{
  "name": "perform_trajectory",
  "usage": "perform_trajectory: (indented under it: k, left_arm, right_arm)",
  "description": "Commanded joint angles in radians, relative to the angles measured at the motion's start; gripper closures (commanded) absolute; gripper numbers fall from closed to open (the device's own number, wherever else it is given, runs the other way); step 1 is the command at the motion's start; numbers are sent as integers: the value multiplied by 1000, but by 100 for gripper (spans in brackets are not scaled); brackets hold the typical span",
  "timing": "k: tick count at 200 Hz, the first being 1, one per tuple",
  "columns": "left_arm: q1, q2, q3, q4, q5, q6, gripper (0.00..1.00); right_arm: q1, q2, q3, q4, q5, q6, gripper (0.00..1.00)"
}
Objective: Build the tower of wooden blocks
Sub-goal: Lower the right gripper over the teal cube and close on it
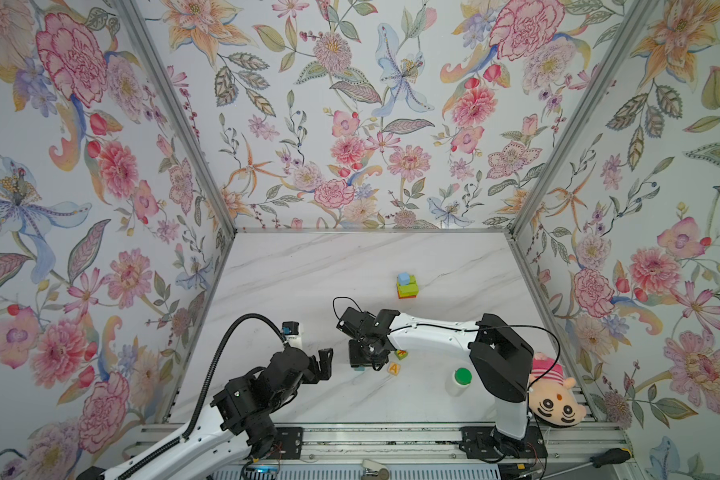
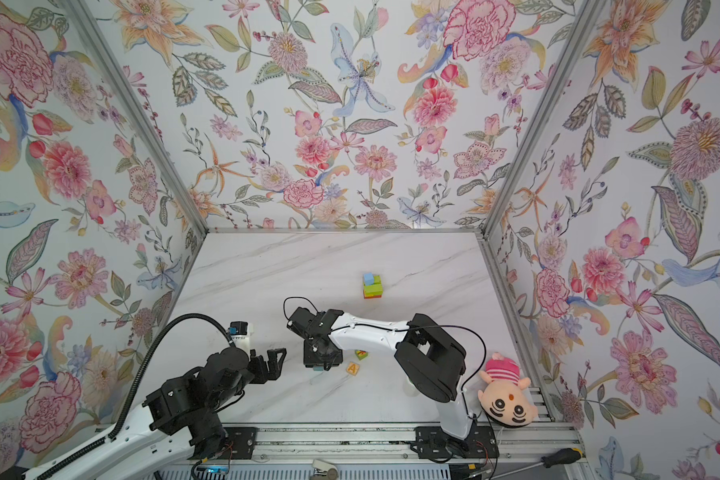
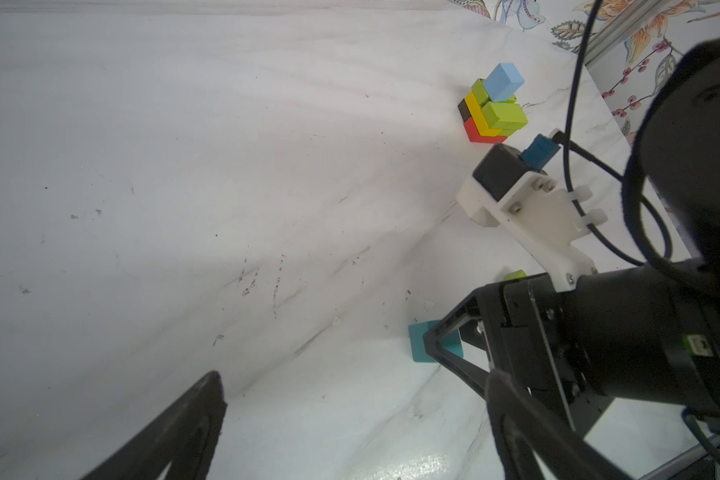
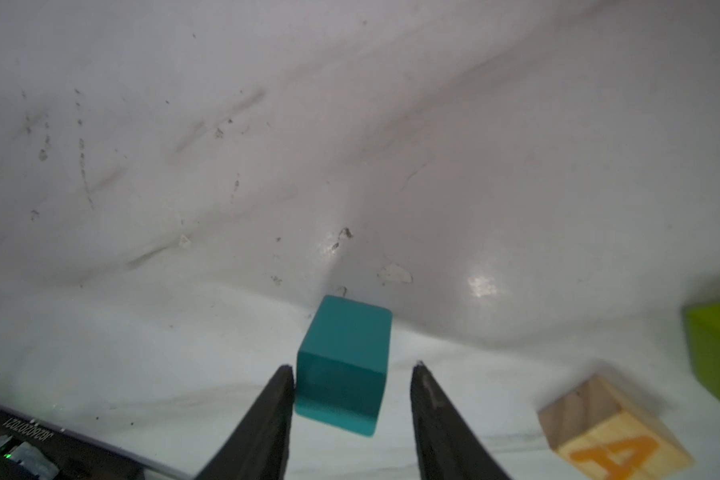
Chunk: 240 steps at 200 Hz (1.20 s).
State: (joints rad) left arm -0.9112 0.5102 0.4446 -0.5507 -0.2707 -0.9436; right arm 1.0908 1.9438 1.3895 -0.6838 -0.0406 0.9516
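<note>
Looking down in both top views, the tower [image 1: 406, 286] [image 2: 373, 286] stands on the table [image 1: 292, 270], a little right of its middle and nearer the far edge: red at the base, yellow and lime-green above, a light-blue block [image 1: 403, 277] on top. The right gripper [image 1: 360, 362] points down at the table's middle, over a teal cube [image 1: 358, 368] that peeps out beneath it. Just beside it, toward the right edge, lie a green cube with red marks [image 1: 400, 354] and a tan cube with an A [image 1: 394, 368], apart from each other. In a top view a white bottle with a green cap [image 1: 461, 377] stands nearer the right edge. A plush doll [image 1: 555, 392] lies at the near right corner. The left gripper [image 1: 324, 365] hangs on the teal cube's left-edge side.

In the left wrist view, the left gripper's fingers [image 3: 192, 424] are spread wide, gripping nothing. The tower shows a brown block [image 3: 465, 111] low beside the red one.

In the right wrist view, the right gripper's fingers [image 4: 267, 415] straddle the teal cube, which sits on the table. One finger touches its side and the other stands just apart, so the jaws are narrow but not clamped
</note>
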Motion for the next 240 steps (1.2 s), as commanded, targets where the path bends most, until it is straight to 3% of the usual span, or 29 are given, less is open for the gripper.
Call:
perform_trajectory:
  k: [1, 40, 159, 240]
  left_arm:
    - [-14, -3, -17, -14, -28, 0, 1]
    - [-14, -4, -14, -14, -33, 4, 1]
    - [-12, -38, -22, -20, -33, -11, 1]
    - [-14, -76, -20, -32, -45, -22, 1]
  right_arm:
    - [-5, 21, 31, -11, 10, 15, 54]
    - [-5, 28, 32, -13, 0, 11, 64]
    - [-6, 49, 14, -20, -15, 1, 62]
    - [-5, 83, 81, -60, -12, -35, 75]
